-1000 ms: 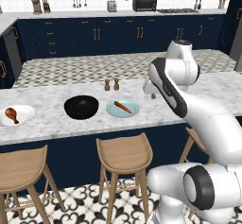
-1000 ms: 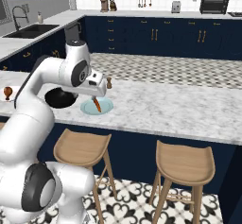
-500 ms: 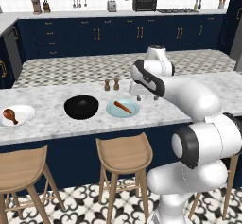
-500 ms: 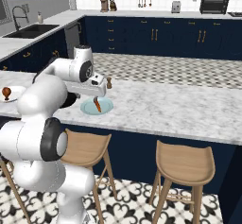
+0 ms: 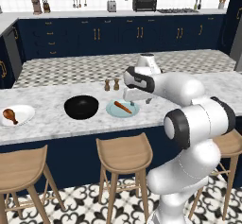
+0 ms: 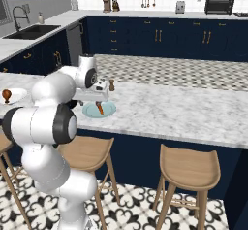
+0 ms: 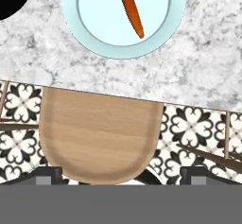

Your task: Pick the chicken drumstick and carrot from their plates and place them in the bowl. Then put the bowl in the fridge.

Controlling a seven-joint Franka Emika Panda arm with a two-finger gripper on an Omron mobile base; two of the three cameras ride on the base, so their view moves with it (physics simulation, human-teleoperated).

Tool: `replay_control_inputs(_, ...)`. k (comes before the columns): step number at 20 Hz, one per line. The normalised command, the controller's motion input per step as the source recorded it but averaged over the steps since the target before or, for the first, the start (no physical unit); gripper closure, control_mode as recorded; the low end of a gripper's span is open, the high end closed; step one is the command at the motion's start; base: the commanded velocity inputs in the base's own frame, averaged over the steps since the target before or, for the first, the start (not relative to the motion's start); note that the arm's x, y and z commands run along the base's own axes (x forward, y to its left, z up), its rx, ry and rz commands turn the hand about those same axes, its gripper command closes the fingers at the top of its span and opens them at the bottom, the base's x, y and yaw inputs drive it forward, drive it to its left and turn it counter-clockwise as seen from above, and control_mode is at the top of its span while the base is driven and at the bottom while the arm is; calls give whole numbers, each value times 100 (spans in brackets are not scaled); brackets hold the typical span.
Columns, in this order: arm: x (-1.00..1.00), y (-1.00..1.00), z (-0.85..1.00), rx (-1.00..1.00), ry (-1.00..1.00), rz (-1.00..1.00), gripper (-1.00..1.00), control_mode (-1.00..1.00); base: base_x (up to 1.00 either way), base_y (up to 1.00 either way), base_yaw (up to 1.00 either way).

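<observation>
At frame centre, the wide-open, empty claw (image 5: 131, 98) hovers above the carrot (image 5: 123, 107) on the blue plate (image 5: 115, 109), beside the bowl (image 5: 81, 107).

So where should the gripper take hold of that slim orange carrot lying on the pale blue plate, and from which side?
Probably mid-length, straight down from above: the slim orange carrot lies flat on the pale blue plate, so open fingers should straddle it crosswise, away from the thin tip.

You see a glossy black round bowl (image 5: 81, 107), smooth pale-blue glazed plate (image 7: 124, 20), speckled grey-white marble desk (image 5: 56, 124), matt light-wood stool seat (image 7: 98, 140), patterned tile floor (image 7: 19, 124).
</observation>
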Motion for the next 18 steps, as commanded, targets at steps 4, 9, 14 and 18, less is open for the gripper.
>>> replay_control_inputs(4, 33, 29, -43, -4, 0, 3, -100, -100, 0, 0, 0)
replay_control_inputs(9, 41, 0, -20, 0, 4, 25, -100, -100, 0, 0, 0)
replay_control_inputs(14, 50, 0, -18, 0, 3, 33, -100, -100, 0, 0, 0)
replay_control_inputs(18, 68, 3, -32, 0, 0, 19, -100, -100, 0, 0, 0)
